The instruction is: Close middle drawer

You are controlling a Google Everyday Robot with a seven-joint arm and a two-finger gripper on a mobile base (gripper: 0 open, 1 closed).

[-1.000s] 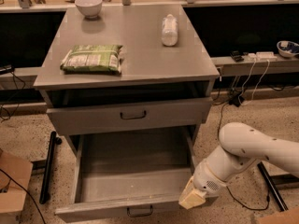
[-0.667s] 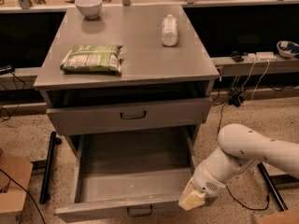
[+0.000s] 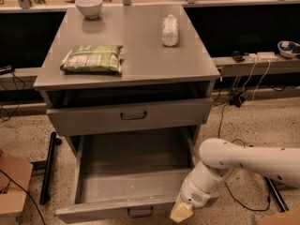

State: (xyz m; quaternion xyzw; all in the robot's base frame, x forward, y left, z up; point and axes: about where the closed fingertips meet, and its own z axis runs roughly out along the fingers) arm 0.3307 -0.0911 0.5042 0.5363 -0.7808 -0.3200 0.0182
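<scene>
The middle drawer (image 3: 105,209) is pulled far out of the grey cabinet. Its low flat front with a small dark handle (image 3: 139,213) is at the bottom of the view, and its deep grey tray (image 3: 133,165) looks empty. My gripper (image 3: 181,212), a cream-coloured tip on the white arm (image 3: 243,161), is low at the drawer's front, right of the handle, against or just in front of the front panel. Whether it touches the panel is unclear.
The drawer above (image 3: 131,116), with a taller front, stands slightly out. On the cabinet top (image 3: 140,46) lie a green snack bag (image 3: 93,58), a white bottle (image 3: 170,30) and a bowl (image 3: 88,5). A cardboard box (image 3: 11,186) sits at left, and cables (image 3: 234,102) run at right.
My arm and gripper have moved a little left and down, closer to the drawer's handle. The drawer has not visibly moved.
</scene>
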